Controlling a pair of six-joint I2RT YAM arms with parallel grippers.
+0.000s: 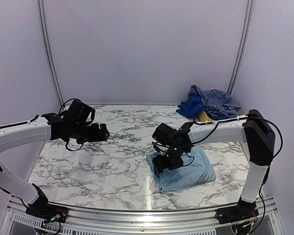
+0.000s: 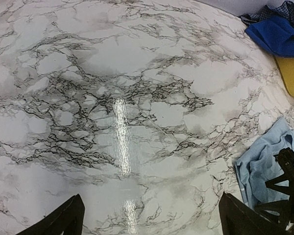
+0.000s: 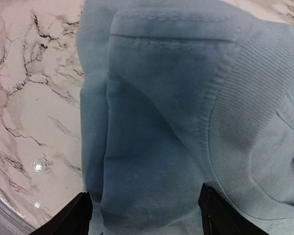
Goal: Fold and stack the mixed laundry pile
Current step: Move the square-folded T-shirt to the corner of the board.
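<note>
Top external: we see right gripper [image 1: 162,164] jaws open over folded sky-blue T-shirt [image 1: 196,171]; left gripper [image 1: 104,132] jaws open, well left of it.

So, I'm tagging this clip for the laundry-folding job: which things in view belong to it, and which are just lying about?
Belongs to the job:
folded pale blue garment

Just lying about:
navy-and-white checked shirt
royal-blue piece
yellow basket
marble table, only the work surface
</note>
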